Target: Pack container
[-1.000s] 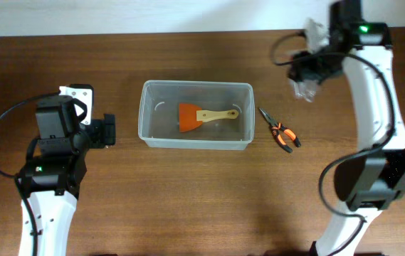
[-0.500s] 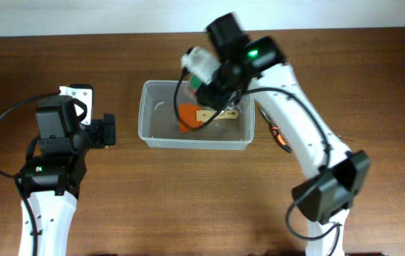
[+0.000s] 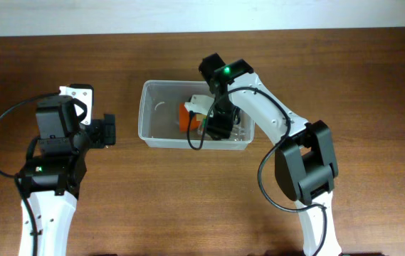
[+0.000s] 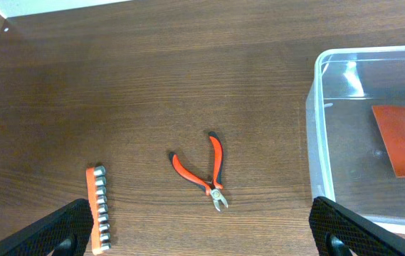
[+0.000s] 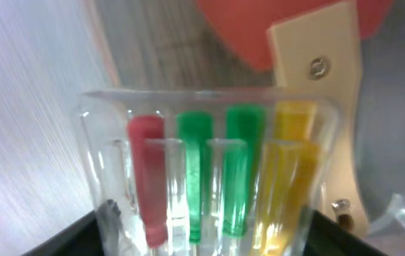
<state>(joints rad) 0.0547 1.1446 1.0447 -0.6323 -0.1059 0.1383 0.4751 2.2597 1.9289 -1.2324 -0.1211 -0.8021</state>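
The container (image 3: pixel 161 87), a large clear plastic bin, stands mid-table. An orange scraper with a wooden handle (image 3: pixel 186 118) lies inside it. My right gripper (image 3: pixel 215 122) reaches down into the container and is shut on a small clear case of coloured screwdrivers (image 5: pixel 216 171), held just above the scraper (image 5: pixel 330 85). The right wrist view shows my right gripper (image 5: pixel 206 245) with the case filling the gap between its jaws. My left gripper (image 3: pixel 109 131) is open and empty to the left of the container. In the left wrist view my left gripper (image 4: pixel 202 242) has the container's rim (image 4: pixel 314 128) to its right.
The left wrist view shows orange-handled pliers (image 4: pixel 206 171) and an orange bit holder with several silver bits (image 4: pixel 97 208) lying on the wooden table beside the container. The right arm's links (image 3: pixel 273 121) cross over the container's right end.
My right arm swung from the back right across to the container with the screwdriver case and lowered it inside. The left arm has not moved.
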